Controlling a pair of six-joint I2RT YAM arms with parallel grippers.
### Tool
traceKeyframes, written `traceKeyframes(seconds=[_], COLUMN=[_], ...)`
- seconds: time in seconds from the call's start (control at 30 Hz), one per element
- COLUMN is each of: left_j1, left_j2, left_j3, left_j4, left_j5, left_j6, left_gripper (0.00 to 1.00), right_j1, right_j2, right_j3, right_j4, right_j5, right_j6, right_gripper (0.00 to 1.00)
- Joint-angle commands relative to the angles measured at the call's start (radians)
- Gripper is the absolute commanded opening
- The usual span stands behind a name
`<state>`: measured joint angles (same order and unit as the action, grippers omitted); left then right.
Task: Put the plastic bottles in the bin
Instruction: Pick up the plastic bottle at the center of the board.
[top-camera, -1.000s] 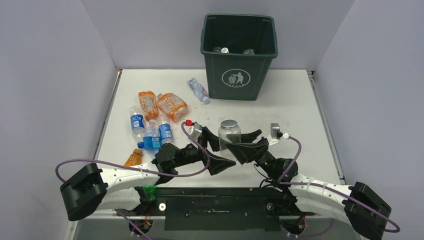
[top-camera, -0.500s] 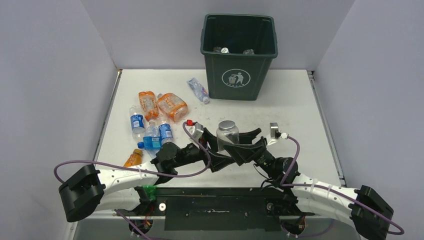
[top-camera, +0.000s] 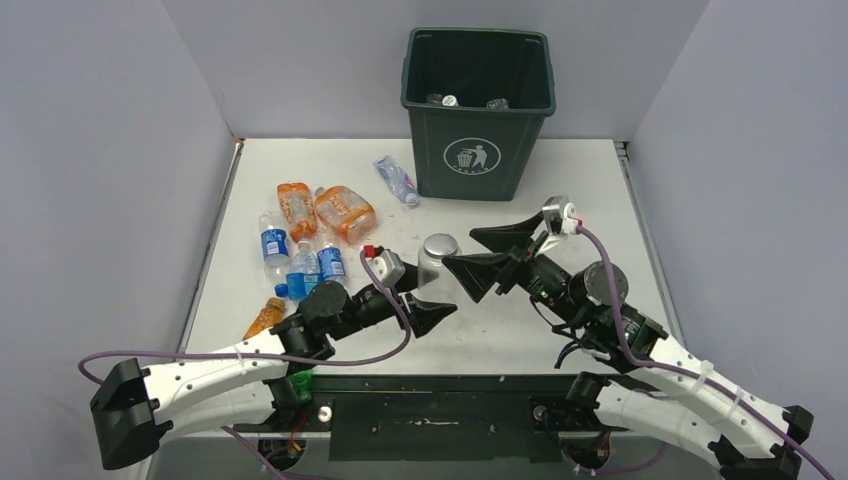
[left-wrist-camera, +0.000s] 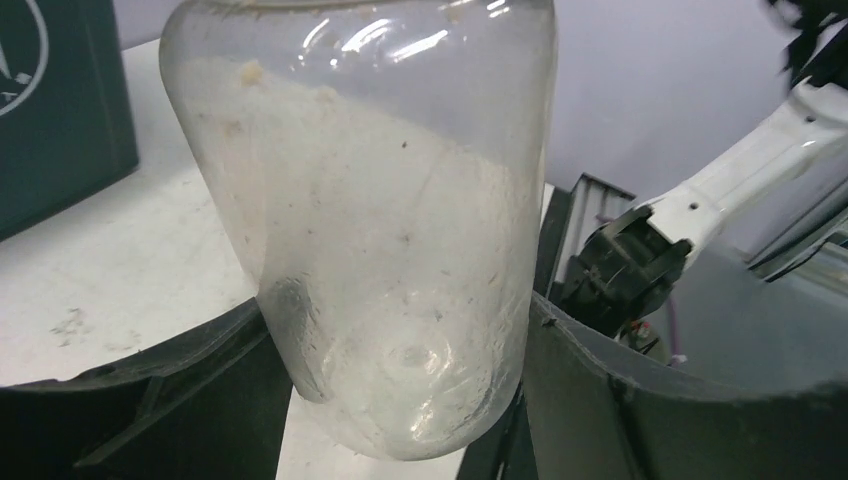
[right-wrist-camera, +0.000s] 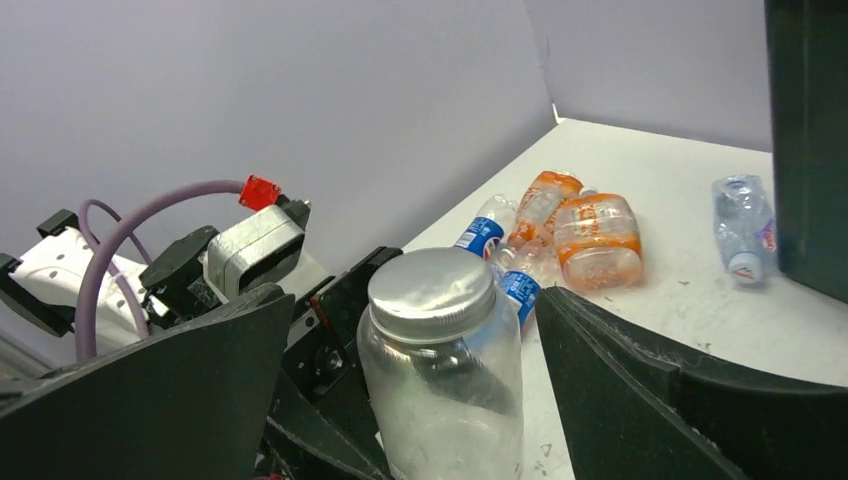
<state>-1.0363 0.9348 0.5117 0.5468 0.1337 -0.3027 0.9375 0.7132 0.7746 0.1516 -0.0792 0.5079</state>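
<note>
Since a second ago the clear plastic jar-shaped bottle with a silver screw cap (top-camera: 436, 268) has changed hands. It has shifted left, away from the right gripper (top-camera: 460, 248), and now sits in the left gripper (top-camera: 425, 298). The left gripper's two black fingers press on opposite sides of the bottle's lower body, and the bottle stands nearly upright. The left wrist view shows the cloudy wall of the bottle filling the space between those fingers, touching both. The right gripper has risen. Its jaws are spread wide with the bottle's top still between them, but not gripped.

All this is at the near middle of the white table (top-camera: 560, 200), well short of the tall dark green square bin with the white litter-person logo (top-camera: 480, 150) at the far edge. A few caps show inside the bin. One crushed clear bottle (top-camera: 397, 180) lies just left of the bin. Two orange bottles (top-camera: 345, 212) and several blue-labelled bottles (top-camera: 303, 272) are clustered on the left of the table.
</note>
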Motion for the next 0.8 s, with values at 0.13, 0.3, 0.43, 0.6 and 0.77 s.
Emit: traceKeyframes(seconds=[0.13,0.3,0.43,0.6,0.77], left_j1=[-0.054,-0.074,-0.083,-0.085,-0.087], left_j2=[-0.06,-0.071,-0.074,-0.065,-0.056], left_j3=[0.086,0.091,0.092,0.098,0.102], left_j4=[-0.163,-0.183,-0.182,-0.177,-0.141], left_j5=[-0.126,-0.176,-0.187,-0.187,-0.182], left_j6=[0.202,0.228,0.236,0.239,0.217], left_gripper=[0.0,0.0,0.0,0.0,0.0], right_j1=[0.003,0.003,0.002,0.003,0.002], right_j2=[0.174,0.214,0.226,0.226,0.226], right_j3=[0.254,0.28,0.288,0.26,0.225], right_j4=[-0.366,-0.384,-0.398,-0.367,-0.305], right_j5=[0.013,0.004,0.001,-0.015,-0.047], right_j6=[-0.126,-0.118,-0.12,-0.109,-0.075], right_gripper=[0.98,0.91,0.81,0.46,0.08])
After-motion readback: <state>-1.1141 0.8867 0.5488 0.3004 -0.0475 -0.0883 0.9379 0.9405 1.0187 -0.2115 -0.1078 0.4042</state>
